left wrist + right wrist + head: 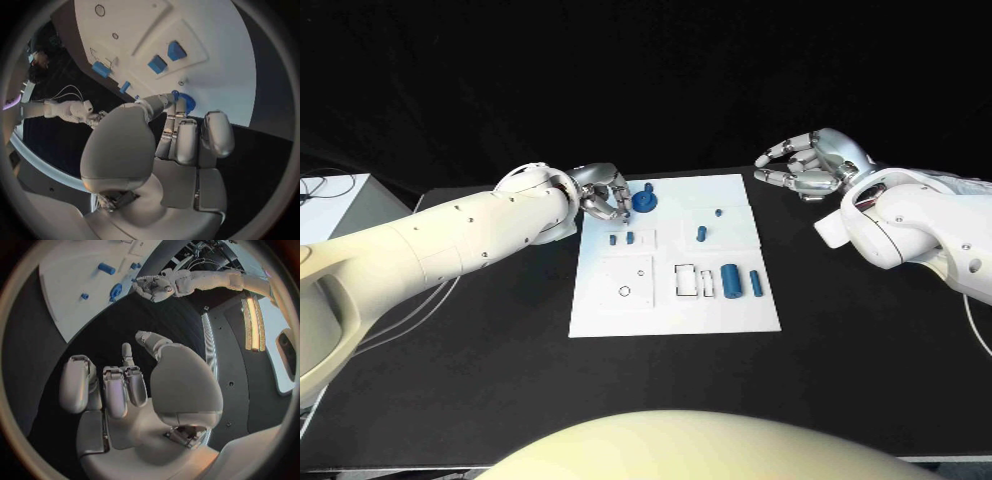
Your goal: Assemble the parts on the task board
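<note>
At the far left corner of the task board, we log our left hand pinching a round blue part, best lowered straight and slowly into its seat, while our right hand hovers empty, fingers loosely curled, off the board.

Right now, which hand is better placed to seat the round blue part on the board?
Left. The left hand is already at the round blue part over the board, fingers around it. The right hand hangs off the board, holding nothing.
</note>
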Motion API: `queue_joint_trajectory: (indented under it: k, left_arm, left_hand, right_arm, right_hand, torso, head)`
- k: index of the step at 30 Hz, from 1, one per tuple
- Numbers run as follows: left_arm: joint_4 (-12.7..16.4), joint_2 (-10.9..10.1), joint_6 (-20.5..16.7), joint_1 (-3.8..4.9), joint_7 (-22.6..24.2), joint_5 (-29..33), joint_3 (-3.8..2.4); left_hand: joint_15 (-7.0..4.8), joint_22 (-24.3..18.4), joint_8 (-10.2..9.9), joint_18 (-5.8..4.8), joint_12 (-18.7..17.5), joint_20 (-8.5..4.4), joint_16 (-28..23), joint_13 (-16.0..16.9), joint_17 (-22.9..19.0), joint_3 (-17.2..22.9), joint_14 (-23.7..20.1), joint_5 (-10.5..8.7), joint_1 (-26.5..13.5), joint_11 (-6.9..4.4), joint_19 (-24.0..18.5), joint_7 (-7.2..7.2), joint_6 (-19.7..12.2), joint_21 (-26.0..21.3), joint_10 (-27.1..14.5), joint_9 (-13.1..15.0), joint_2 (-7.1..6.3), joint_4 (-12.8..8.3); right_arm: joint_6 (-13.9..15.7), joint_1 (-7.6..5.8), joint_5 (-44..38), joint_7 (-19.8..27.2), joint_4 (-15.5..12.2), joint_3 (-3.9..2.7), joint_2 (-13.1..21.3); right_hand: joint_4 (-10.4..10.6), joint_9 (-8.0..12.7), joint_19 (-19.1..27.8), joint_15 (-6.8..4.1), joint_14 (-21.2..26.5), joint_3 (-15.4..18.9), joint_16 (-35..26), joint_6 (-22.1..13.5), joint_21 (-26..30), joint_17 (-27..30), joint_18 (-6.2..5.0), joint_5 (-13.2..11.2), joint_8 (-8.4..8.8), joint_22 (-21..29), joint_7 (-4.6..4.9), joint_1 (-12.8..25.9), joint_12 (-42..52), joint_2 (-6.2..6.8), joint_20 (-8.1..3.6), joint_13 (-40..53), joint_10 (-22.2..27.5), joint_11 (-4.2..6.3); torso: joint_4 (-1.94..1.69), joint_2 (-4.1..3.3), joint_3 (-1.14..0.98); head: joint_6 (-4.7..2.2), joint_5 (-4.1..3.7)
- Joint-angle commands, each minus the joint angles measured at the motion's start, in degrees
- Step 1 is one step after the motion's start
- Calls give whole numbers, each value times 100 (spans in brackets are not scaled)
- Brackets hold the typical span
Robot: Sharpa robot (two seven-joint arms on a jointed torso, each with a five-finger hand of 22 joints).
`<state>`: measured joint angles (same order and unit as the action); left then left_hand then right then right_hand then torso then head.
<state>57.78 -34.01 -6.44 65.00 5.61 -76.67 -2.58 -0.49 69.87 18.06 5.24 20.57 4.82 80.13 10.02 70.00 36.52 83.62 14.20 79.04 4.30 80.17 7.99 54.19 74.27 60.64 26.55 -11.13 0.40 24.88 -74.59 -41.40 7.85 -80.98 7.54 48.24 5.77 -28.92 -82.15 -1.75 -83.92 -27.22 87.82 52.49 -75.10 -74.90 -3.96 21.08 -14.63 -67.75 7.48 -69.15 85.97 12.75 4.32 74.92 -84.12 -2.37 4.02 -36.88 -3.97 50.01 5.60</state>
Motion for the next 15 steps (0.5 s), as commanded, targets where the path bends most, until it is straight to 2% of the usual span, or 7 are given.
queue_joint_trajectory:
  k: [1,15]
  left_arm:
    - [-46,18,194,0,-4,53,-5]
    - [-167,82,260,-2,-51,-27,-2]
  left_hand:
    - [49,-5,-20,-34,-29,33,27,-7,-7,6,-5,-15,-67,11,-19,6,32,15,48,9,-4,-29]
    - [50,-4,-24,-34,-44,34,30,-9,-3,6,-5,-16,-69,12,-20,7,35,16,53,10,-4,-30]
  right_arm:
    - [-34,-3,-29,11,-8,-6,2]
    - [-31,-5,-29,11,-11,-6,0]
  right_hand:
    - [-10,-5,-39,18,-533,-30,24,7,-28,-1294,-42,25,35,-8,14,-48,37,-18,-6,1126,-347,-29]
    - [-10,-5,-39,18,-533,-30,24,7,-28,-1294,-42,25,35,-8,14,-48,37,-18,-6,1126,-347,-29]
  torso:
    - [3,0,-3]
    - [9,-2,-7]
  head:
    - [-1,12]
    - [-1,22]
